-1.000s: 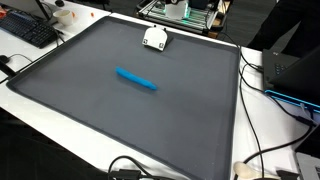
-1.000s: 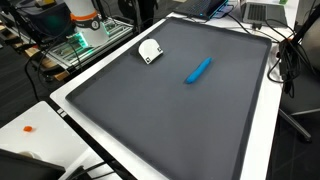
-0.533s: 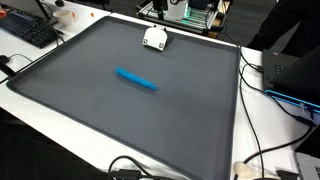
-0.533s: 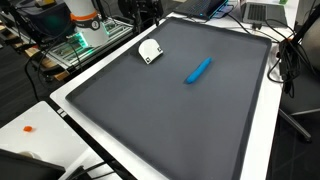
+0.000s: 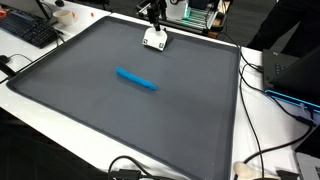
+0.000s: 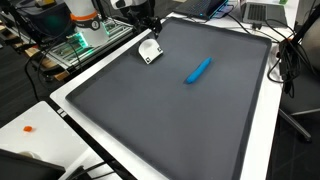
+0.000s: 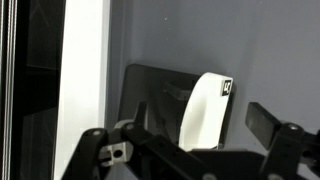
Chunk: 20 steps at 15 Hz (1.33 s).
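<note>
White on top and black underneath, a small device (image 5: 154, 39) (image 6: 150, 51) lies near the far edge of a dark grey mat (image 5: 100, 110) (image 6: 170, 120). In the wrist view the device (image 7: 207, 110) shows a curved white body with a small black mark at its upper end, sitting on a flat black plate. The gripper (image 5: 155, 12) (image 6: 148, 20) hangs just above the device, apart from it and touching nothing. In the wrist view the gripper (image 7: 185, 142) has its jaws spread wide, one finger (image 7: 98, 148) to either side of the device, with nothing held between them.

A blue pen (image 5: 136, 79) (image 6: 198, 70) lies flat near the middle of the mat, well apart from the device and the gripper. The mat covers most of a white table (image 5: 270, 140) (image 6: 30, 115). In an exterior view a black keyboard (image 5: 30, 30) sits off one corner of the mat and black cables (image 5: 250, 160) trail along the table's edge. A small orange bit (image 6: 30, 128) lies on the white surface in an exterior view.
</note>
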Available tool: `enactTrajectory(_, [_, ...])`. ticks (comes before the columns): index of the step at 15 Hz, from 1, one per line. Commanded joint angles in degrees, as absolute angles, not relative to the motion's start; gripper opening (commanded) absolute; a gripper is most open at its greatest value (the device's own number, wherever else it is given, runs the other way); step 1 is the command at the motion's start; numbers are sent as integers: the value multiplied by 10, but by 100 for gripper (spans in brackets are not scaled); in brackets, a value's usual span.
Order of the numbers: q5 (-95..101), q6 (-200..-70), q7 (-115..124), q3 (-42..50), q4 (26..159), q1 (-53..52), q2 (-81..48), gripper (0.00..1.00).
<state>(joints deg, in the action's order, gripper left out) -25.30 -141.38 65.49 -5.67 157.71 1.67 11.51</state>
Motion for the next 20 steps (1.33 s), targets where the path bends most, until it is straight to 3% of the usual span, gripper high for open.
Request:
enactTrajectory(1, [-293,-1445,634,-41,1577,-2,86,100])
enactTrajectory(20, [-215,-1562,684,-47,1574,-15,23,100])
